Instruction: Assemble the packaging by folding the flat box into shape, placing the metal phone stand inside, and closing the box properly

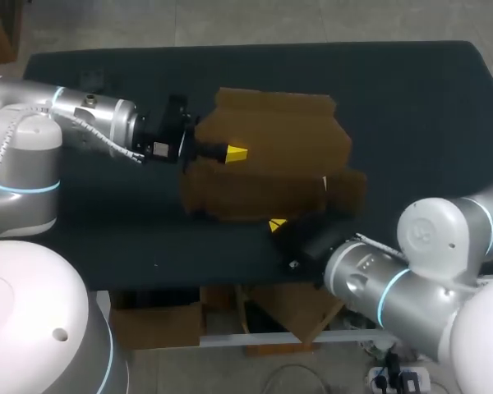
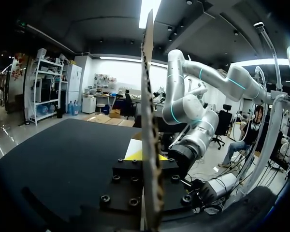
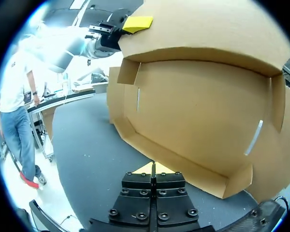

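Folding step in hand; box point(image 1: 271, 156) lay part-raised at mid counter point(image 1: 411, 98); left fingers point(image 1: 234, 153) were pinched closed on its 9 o'clock side; right fingers point(image 1: 277, 223) were pressed together, empty, at its 6 o'clock edge; next move probably called for pushing that near side upright; its slack sides might snag; phone stand not seen.

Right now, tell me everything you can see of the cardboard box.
The cardboard box is plain brown corrugated board, half folded: panels raised, side flaps loose, thin slits cut in one wall, top open. It sits in the middle of the table. The left gripper is shut on the edge of one upright panel. The right gripper, closed, sits at the box's near edge, contact unclear.
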You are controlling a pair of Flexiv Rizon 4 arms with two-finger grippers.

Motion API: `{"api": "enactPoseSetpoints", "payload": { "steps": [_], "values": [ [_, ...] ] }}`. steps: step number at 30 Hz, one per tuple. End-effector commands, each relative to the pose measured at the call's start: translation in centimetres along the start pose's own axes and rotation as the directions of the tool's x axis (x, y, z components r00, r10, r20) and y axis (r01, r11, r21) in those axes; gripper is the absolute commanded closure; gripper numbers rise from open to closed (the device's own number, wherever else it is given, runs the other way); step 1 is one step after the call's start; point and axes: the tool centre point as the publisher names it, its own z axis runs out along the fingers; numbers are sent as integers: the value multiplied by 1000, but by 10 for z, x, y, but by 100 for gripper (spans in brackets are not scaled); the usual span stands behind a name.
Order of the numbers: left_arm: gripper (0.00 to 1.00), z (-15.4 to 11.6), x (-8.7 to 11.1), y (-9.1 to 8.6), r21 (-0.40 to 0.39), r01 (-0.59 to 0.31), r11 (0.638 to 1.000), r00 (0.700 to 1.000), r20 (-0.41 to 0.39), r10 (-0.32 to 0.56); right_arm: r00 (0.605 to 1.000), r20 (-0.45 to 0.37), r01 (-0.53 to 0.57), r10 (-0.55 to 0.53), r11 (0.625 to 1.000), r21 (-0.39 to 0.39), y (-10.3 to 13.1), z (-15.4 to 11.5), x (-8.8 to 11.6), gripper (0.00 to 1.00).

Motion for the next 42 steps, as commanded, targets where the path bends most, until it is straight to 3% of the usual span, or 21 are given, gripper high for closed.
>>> {"api": "enactPoseSetpoints", "payload": {
  "steps": [1, 21, 39, 40, 42],
  "values": [
    [100, -2, -1, 3, -1, 0, 1000, 1000, -3, 0, 1000, 2, -3, 3, 999, -32, -3, -22, 0, 100],
    [100, -2, -1, 3, -1, 0, 1000, 1000, -3, 0, 990, -136, 28, -42, 994, -104, -13, -113, -3, 100],
    [100, -2, -1, 3, -1, 0, 1000, 1000, -3, 0, 974, -203, 74, -98, 990, -121, -31, -176, -44, 100],
    [100, -2, -1, 3, -1, 0, 1000, 1000, -3, 0, 974, -202, 76, -99, 990, -120, -32, -178, -48, 99],
    [100, -2, -1, 3, -1, 0, 1000, 1000, -3, 0, 973, -208, 80, -104, 989, -122, -34, -182, -54, 85]
  ]
}}
